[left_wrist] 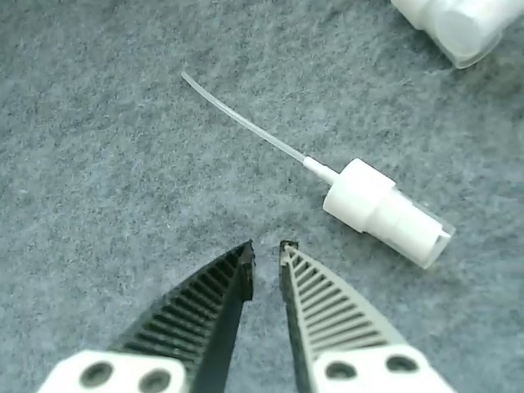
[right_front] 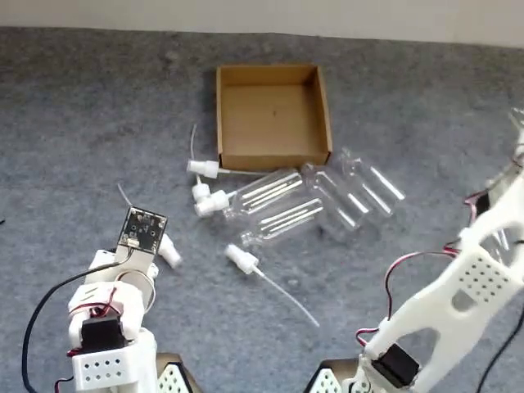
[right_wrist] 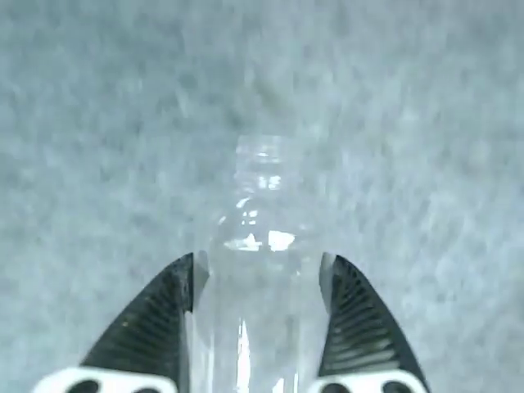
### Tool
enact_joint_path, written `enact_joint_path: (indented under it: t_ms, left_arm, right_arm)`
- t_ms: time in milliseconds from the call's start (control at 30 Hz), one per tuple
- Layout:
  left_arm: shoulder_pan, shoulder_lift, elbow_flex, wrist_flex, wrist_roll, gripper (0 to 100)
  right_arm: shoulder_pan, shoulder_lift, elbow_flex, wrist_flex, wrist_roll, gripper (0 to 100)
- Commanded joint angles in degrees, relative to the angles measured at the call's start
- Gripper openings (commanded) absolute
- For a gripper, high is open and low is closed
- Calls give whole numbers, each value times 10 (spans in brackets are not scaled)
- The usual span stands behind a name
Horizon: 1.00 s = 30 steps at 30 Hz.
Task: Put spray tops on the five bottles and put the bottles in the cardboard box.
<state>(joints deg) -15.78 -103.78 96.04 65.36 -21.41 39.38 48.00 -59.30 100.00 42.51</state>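
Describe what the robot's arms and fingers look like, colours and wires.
Both arms, left arm and right arm, are white plastic with perforated plates, black motors and red wires. The left carries a small circuit board and a black cable. Their fingers are ribbed and triangular: left gripper one black, one grey; right gripper both dark.

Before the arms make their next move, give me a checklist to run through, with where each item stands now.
1. Right gripper grips a bottle: ok.
2. That bottle's neck is bare for a top: ok.
3. Left gripper has the spray top: not ok; it lies on the carpet beside the gripper.
4. Left jaws wide enough for it: not ok, narrow gap.
5. Cardboard box open side up: ok.
6. Held bottle upright: not ok, on its side.
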Motion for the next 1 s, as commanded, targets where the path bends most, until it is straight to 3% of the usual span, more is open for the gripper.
enact_joint_path:
  t_ms: [0, 200, 367, 533, 767, 967]
  left_arm:
    - [12, -2, 11, 1, -5, 27]
    - [12, -2, 11, 3, -5, 27]
    - [12, -2, 11, 4, -5, 27]
    - [12, -2, 11, 4, -5, 27]
    - [12, -2, 11, 4, -5, 27]
    - [12, -2, 11, 4, -5, 27]
  right_arm:
    - [6, -135, 179, 13, 50, 5]
    - [-24, -255, 481, -41, 85, 5]
    - [-33, -309, 623, -226, -5, 5]
    - [-66, -358, 709, -262, -5, 17]
    - [-100, -415, 769, -263, -9, 209]
    - [-99, -428, 768, -263, -30, 213]
